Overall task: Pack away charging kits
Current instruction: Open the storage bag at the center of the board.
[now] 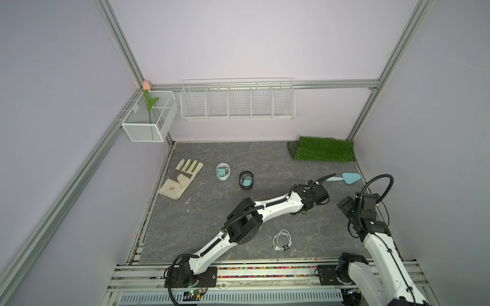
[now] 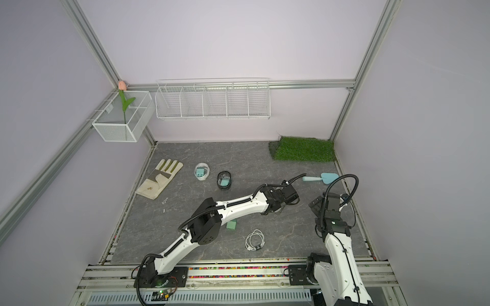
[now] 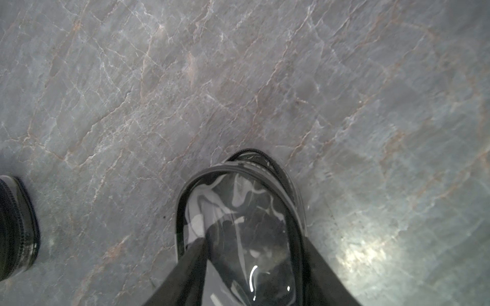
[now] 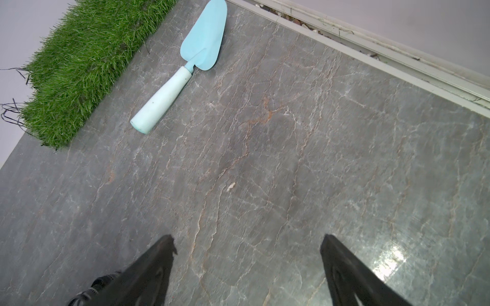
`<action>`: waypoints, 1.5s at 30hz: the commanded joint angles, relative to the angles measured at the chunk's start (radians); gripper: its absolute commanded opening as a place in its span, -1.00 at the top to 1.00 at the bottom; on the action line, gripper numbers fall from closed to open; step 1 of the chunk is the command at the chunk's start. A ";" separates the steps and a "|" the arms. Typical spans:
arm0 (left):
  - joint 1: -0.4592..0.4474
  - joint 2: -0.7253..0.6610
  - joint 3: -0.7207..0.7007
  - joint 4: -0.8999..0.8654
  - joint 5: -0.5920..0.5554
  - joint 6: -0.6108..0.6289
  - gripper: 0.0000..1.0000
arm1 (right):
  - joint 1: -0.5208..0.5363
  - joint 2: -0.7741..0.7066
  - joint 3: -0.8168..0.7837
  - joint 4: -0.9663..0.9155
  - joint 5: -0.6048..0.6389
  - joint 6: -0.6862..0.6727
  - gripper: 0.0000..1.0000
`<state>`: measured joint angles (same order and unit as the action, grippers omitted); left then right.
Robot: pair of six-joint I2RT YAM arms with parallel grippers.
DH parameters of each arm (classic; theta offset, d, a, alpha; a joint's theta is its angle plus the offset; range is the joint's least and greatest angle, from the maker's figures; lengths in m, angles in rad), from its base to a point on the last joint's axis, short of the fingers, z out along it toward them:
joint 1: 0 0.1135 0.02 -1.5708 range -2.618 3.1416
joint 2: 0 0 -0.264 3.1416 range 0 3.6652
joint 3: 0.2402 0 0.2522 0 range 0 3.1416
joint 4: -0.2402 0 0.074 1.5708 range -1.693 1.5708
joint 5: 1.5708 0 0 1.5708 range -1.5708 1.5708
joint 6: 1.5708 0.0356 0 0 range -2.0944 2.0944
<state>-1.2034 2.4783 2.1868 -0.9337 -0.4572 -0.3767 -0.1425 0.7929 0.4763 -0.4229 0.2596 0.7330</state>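
Only the left wrist view shows the left claw (image 3: 254, 237) clamped on a clear black-rimmed case (image 3: 238, 190); the left arm (image 1: 273, 206) hides it from above. A teal charger block (image 2: 231, 225) appears in a top view, at ten o'clock from the coiled cable (image 2: 255, 239). The right claw (image 4: 248, 243) gapes above the surface (image 4: 265, 159).

I find teal charger block 1 (image 1: 221, 172) in the white-rimmed case (image 1: 228, 169) and charger block 2 (image 1: 247, 182) in the black-rimmed case (image 1: 242, 174). 1 coiled white cable (image 1: 281, 239) lies loose near my left arm (image 1: 275, 206).
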 commanded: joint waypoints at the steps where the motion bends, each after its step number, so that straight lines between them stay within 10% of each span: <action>1: -0.001 -0.001 0.030 -0.049 -0.020 -0.008 0.19 | -0.004 -0.005 -0.022 0.022 -0.027 0.002 -0.79; 9: 0.008 -0.088 -0.001 -0.052 -0.043 -0.033 1.00 | 0.027 -0.008 -0.003 0.040 -0.108 -0.038 -0.88; 20: 0.140 -0.421 -0.390 0.141 0.137 -0.080 1.00 | 0.414 0.250 0.040 0.325 -0.201 0.027 -0.93; 31: 0.192 -0.584 -0.623 0.161 0.052 -0.106 1.00 | 0.731 0.486 0.166 0.630 -0.209 -0.013 -0.89; 45: 0.312 -0.872 -0.895 0.337 0.232 -0.129 1.00 | 0.797 0.862 0.302 0.823 -0.260 0.073 -0.71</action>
<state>-0.9184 1.6527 1.3289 -0.6598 -0.2752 -0.4828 0.6411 1.6398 0.7361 0.3256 0.0242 0.7864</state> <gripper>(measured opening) 0.047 0.854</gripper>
